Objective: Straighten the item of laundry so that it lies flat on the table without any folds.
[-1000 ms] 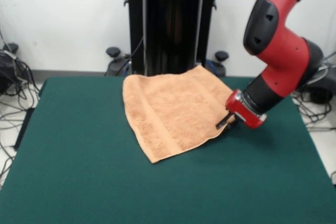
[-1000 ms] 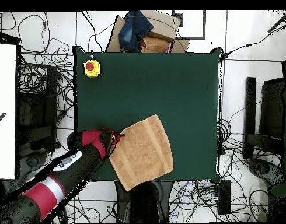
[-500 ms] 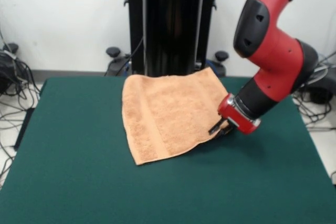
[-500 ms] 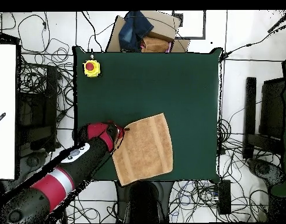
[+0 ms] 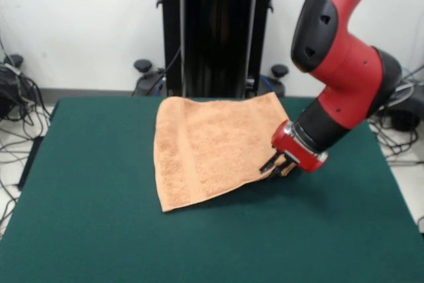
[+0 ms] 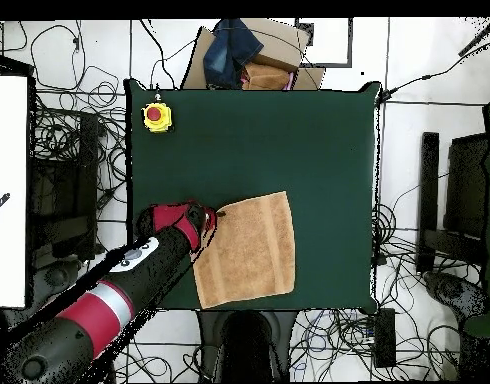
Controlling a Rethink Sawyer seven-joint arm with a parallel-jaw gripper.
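Observation:
The item of laundry, an orange-tan towel (image 5: 212, 145), lies spread on the green table (image 5: 99, 230) towards its far side, with a band stripe running near its left end. My gripper (image 5: 275, 166) sits low at the towel's near right corner, and its dark fingers are shut on that corner. In the overhead view the towel (image 6: 247, 250) lies near the table's (image 6: 269, 140) bottom edge, almost square with it, and my gripper (image 6: 214, 215) is at its upper left corner. No white tag shows.
A yellow box with a red button (image 6: 157, 117) stands at the table's upper left corner in the overhead view. A cardboard box with blue cloth (image 6: 244, 55) lies beyond the top edge. Cables cover the floor all round.
My gripper has moved left and nearer in the front view, dragging the towel's corner. The towel has turned with it, and its near point has swung left, so it lies squarer to the table.

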